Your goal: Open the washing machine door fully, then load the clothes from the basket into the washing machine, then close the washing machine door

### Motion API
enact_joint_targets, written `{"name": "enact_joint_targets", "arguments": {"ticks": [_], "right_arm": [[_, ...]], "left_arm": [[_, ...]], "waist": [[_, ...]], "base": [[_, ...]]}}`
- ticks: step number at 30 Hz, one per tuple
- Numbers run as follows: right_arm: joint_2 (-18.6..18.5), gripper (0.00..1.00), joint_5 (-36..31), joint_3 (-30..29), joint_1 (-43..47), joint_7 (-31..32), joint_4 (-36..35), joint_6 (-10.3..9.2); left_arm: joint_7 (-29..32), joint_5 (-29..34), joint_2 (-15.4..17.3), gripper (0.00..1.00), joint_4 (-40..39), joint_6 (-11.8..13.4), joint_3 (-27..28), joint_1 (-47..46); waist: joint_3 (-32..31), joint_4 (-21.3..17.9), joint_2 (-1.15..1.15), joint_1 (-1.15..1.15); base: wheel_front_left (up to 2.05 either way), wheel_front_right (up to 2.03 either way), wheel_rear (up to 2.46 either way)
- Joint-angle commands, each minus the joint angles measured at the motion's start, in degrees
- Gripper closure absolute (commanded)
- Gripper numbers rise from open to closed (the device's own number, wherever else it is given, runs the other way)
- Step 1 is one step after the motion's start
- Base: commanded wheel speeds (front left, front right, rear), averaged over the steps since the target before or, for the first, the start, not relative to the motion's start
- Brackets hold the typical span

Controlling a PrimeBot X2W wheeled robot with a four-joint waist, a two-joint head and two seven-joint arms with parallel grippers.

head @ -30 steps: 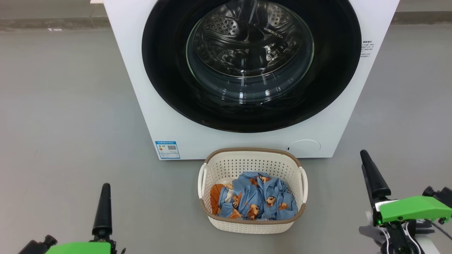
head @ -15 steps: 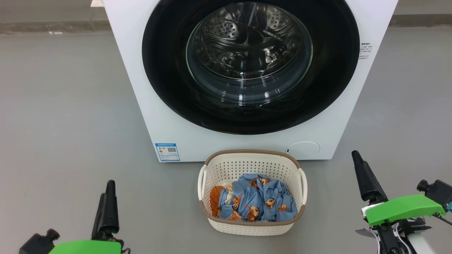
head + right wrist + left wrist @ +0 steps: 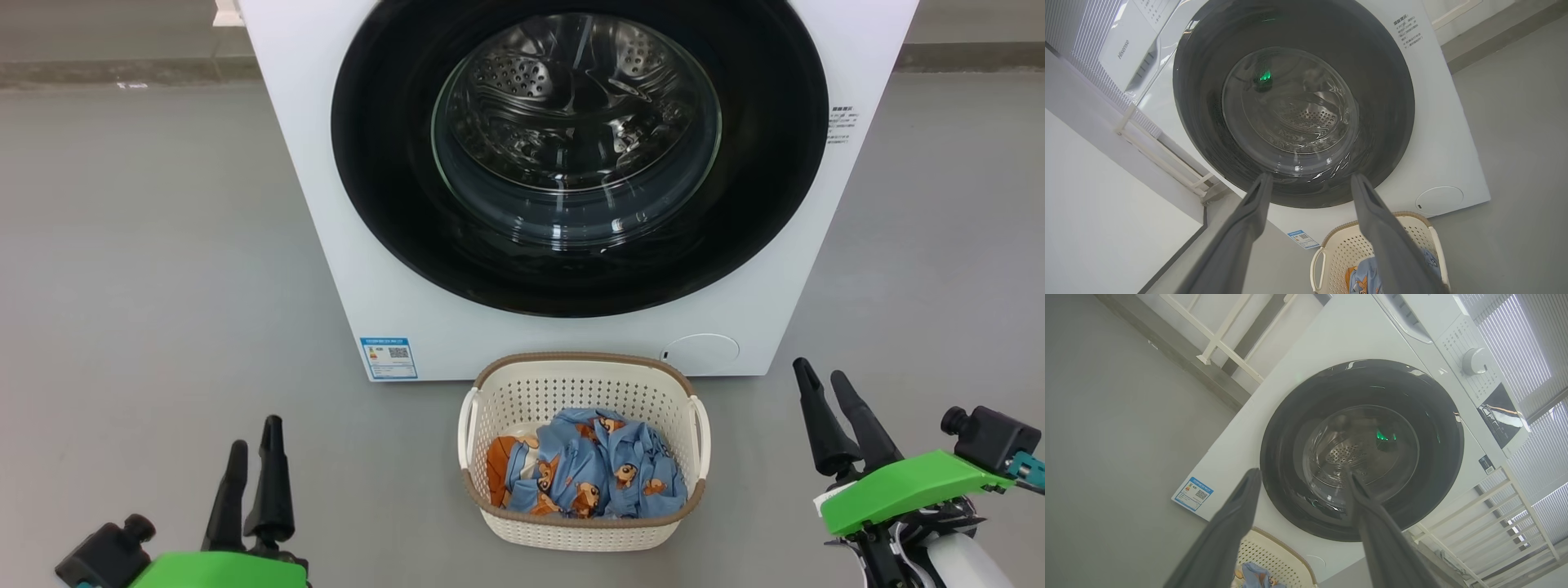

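The white washing machine stands straight ahead, and its glossy black round door lies shut and flush against the front. The steel drum shows through the glass window. On the floor right in front of it sits the cream basket, holding the blue bear-print clothes. My left gripper is open at the lower left, well left of the basket. To the basket's right, my right gripper is open and holds nothing. The wrist views look between open fingers at the door.
Grey floor spreads on both sides of the machine. A blue label and a round white cover sit low on its front. A white railing runs along the wall behind. The control dial is on the top panel.
Each gripper showed one dark finger shape a second ago and now shows two fingers apart. The left gripper shifted right in the picture; the right shifted left. The camera tilted slightly.
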Motion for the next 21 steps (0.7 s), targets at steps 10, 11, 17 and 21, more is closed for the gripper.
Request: {"name": "enact_joint_targets", "arguments": {"ticks": [10,11,17,21], "right_arm": [[-1.5,0.00,-11.0,2.0,-4.1,-2.5,1.7,0.29],[-1.5,0.00,-12.0,1.9,-4.1,-2.7,2.0,0.29],[-1.3,0.00,-16.4,1.7,-4.6,-3.5,3.2,0.30],[-1.1,0.00,-19.7,1.4,-4.9,-4.2,4.2,0.31]], "left_arm": [[-2.5,10.7,1.5,0.00,0.8,0.3,0.5,-3.8],[-2.7,11.8,1.5,0.00,0.9,0.5,0.6,-3.9],[-3.5,16.9,1.4,0.00,1.2,1.3,1.0,-4.3],[-4.2,19.9,1.1,0.00,1.3,1.3,1.2,-4.5]], "waist": [[-0.3,0.1,0.00,0.00],[-0.3,0.1,0.00,0.00],[-0.2,0.1,0.00,0.00],[-0.2,0.1,0.00,0.00]], "base": [[0.00,0.00,0.00],[0.00,0.00,0.00],[0.00,0.00,0.00],[0.00,0.00,0.00]]}}
